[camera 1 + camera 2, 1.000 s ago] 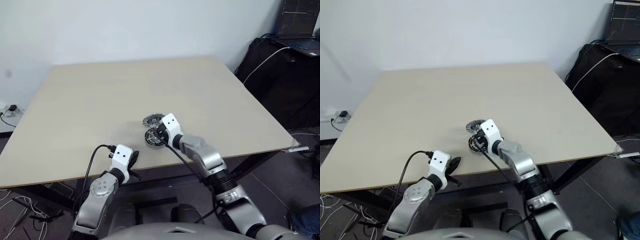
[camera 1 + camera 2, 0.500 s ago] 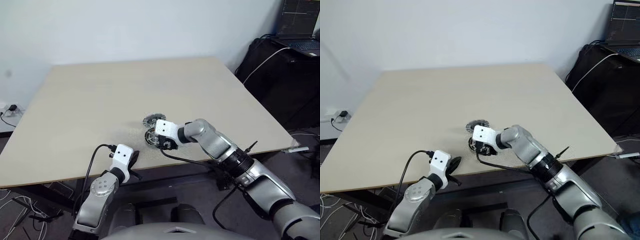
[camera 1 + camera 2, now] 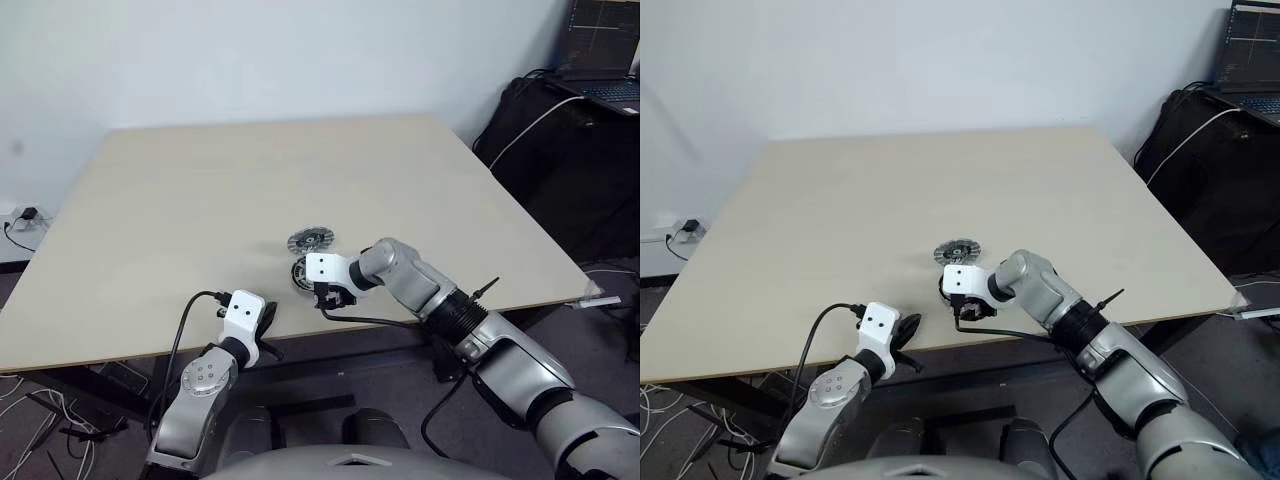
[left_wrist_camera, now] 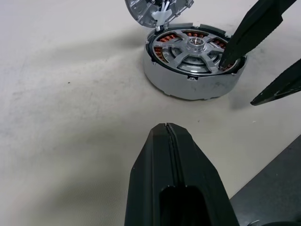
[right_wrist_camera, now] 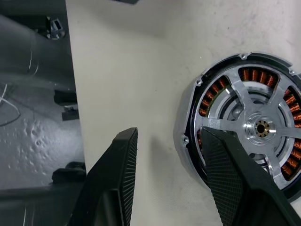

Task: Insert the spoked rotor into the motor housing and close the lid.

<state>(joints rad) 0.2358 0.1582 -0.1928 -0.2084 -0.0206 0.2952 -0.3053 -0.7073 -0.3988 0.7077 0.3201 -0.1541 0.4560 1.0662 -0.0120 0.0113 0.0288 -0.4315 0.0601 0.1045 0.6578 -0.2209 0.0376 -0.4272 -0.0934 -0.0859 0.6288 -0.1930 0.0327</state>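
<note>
My right gripper (image 5: 164,183) stands half open, one finger over the round dark copper-wound motor housing (image 4: 193,61) holding the silver spoked rotor (image 5: 258,127), half hidden. Finned silver lid (image 3: 310,240) behind. Left gripper (image 4: 171,174) shut, empty, on the beige worktop (image 3: 180,200).

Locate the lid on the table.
In the head views the lid stands tilted up near the table's front edge, just behind the motor housing, beyond the right hand.
</note>
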